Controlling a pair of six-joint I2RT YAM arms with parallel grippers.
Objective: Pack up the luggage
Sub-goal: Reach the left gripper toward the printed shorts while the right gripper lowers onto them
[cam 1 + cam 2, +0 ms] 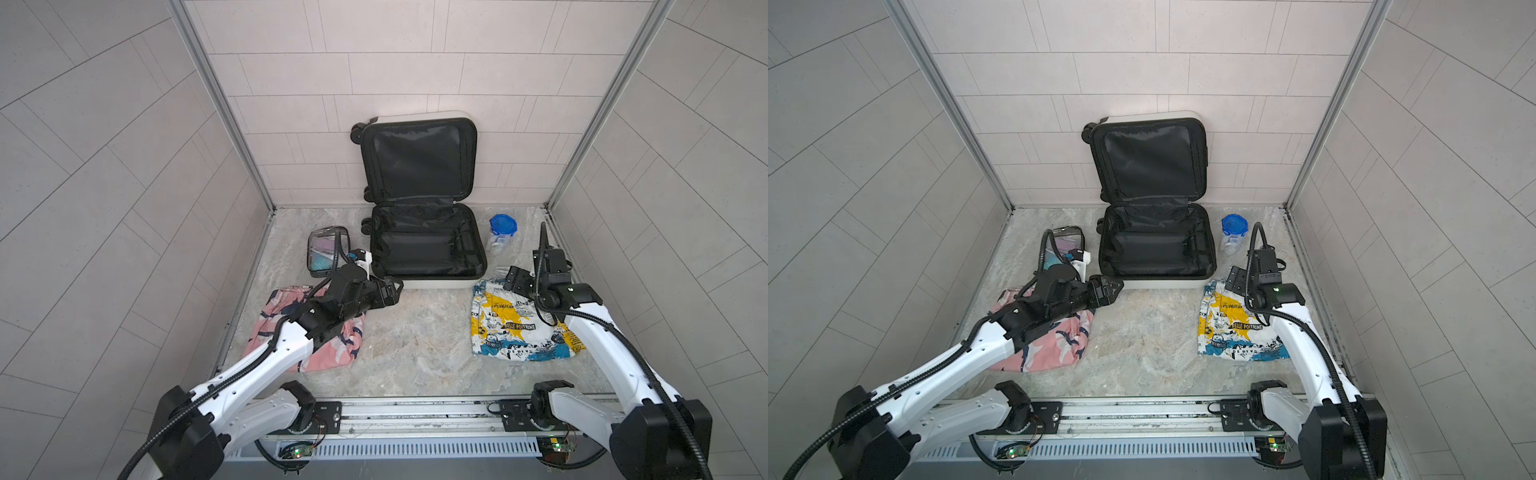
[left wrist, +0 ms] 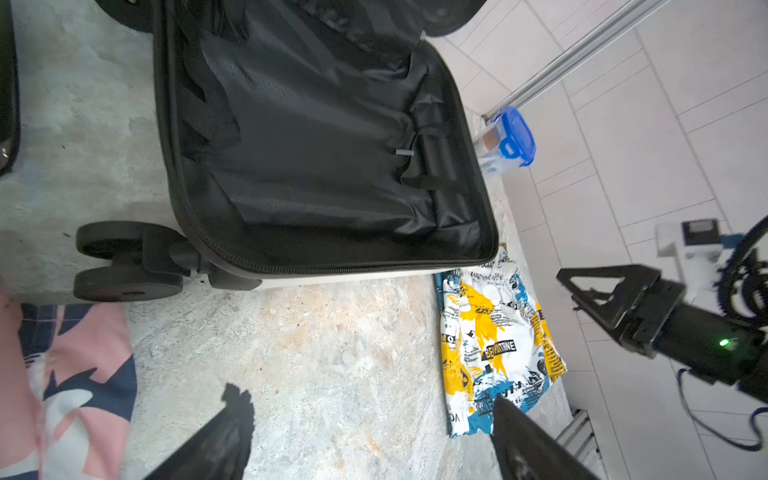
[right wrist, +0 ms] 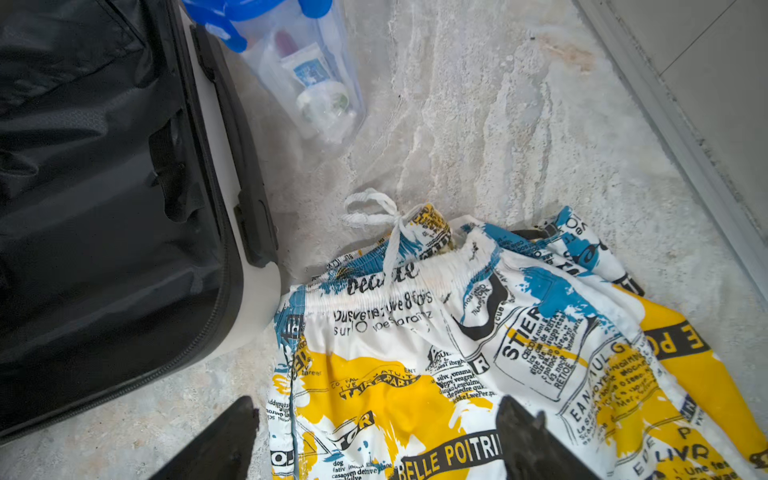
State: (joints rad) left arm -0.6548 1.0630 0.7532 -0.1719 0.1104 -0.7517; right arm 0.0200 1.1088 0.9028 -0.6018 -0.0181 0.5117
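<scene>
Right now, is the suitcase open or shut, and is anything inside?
Open and empty: the suitcase lies flat, its lid stands raised behind it, and only bare black lining shows inside.

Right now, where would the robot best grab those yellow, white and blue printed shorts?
Probably the gathered elastic waistband of the yellow, white and blue printed shorts, pinched from straight above. They lie flat on the stone-patterned table, leaving no edge to slide under, while the waistband makes a thicker ridge. The open right gripper hangs over them.
</scene>
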